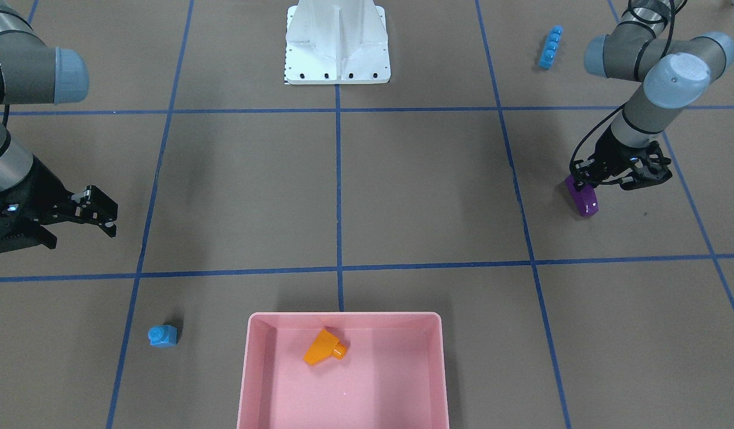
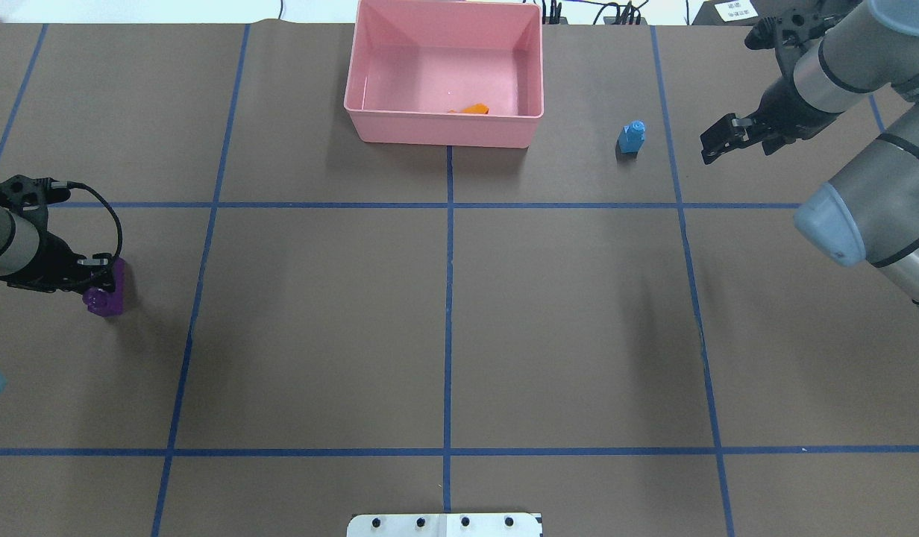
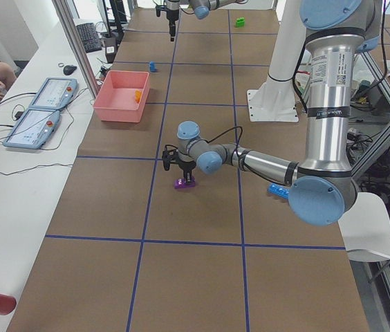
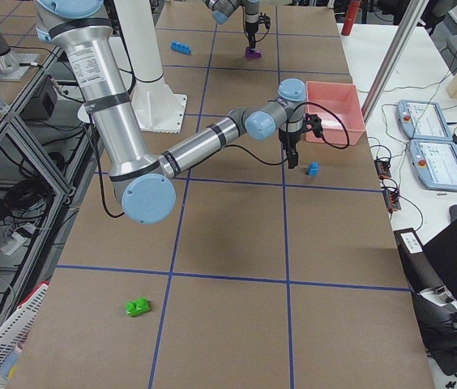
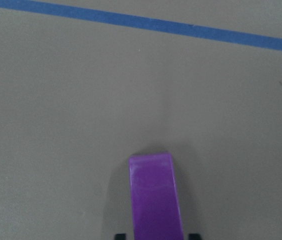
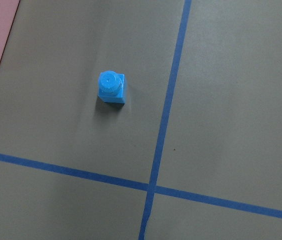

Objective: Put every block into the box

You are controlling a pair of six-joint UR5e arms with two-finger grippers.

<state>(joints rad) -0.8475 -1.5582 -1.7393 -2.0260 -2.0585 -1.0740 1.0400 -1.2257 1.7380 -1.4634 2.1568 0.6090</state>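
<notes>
We logged only the orange brick (image 1: 323, 347) in the box (image 1: 343, 314); four remained. The left tool (image 1: 584, 182) clamped the purple brick (image 1: 583, 199), probably barely off the table (image 1: 403, 190). The right tool (image 2: 709, 148) gaped near the blue cube (image 1: 162, 335); the blue strip (image 1: 550, 47) and green brick (image 4: 138, 306) lay far off.

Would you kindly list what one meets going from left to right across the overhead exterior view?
purple brick → pink tray → small blue cube → right pincer

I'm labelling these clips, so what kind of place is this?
Most likely a robotics lab: two robot arms at a brown table gridded with blue tape, and two teach pendants on the side bench.
</notes>
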